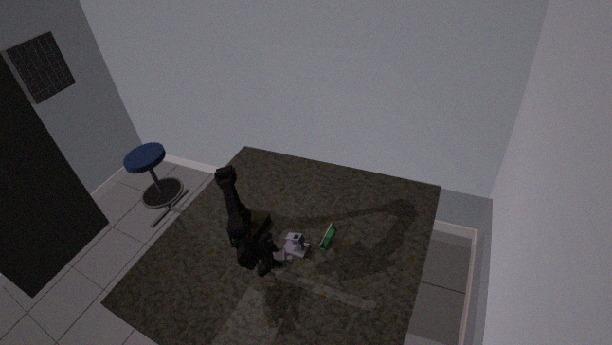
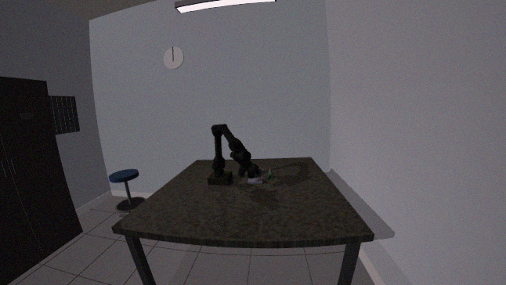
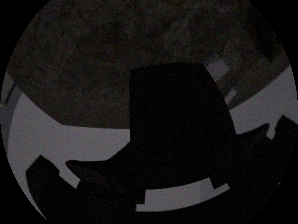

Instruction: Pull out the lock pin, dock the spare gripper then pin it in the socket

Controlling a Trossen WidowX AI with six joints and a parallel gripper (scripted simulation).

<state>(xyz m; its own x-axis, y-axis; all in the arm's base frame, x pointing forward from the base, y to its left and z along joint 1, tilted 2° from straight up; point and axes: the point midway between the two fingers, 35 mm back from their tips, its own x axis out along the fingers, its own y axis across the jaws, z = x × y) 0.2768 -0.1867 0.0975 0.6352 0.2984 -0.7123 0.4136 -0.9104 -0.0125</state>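
My gripper (image 1: 266,265) (image 2: 251,174) (image 3: 168,127) is low over the table, just left of the light grey mount (image 1: 297,244) (image 2: 256,181). It is shut on the spare gripper (image 3: 174,112), which shows in the wrist view as a dark block between my fingers, over a pale grey surface. In the top and exterior views my arm hides the spare gripper. The green lock pin (image 1: 328,236) (image 2: 269,174) with a red tip lies on the table a little to the right of the mount, apart from it. I cannot make out the socket in this dim light.
The arm's base (image 1: 258,223) (image 2: 219,178) stands on the dark stone table (image 1: 360,190) (image 2: 243,219) to the left of the mount. A blue stool (image 1: 144,157) (image 2: 124,175) stands on the floor to the left. A wall runs close along the table's right side.
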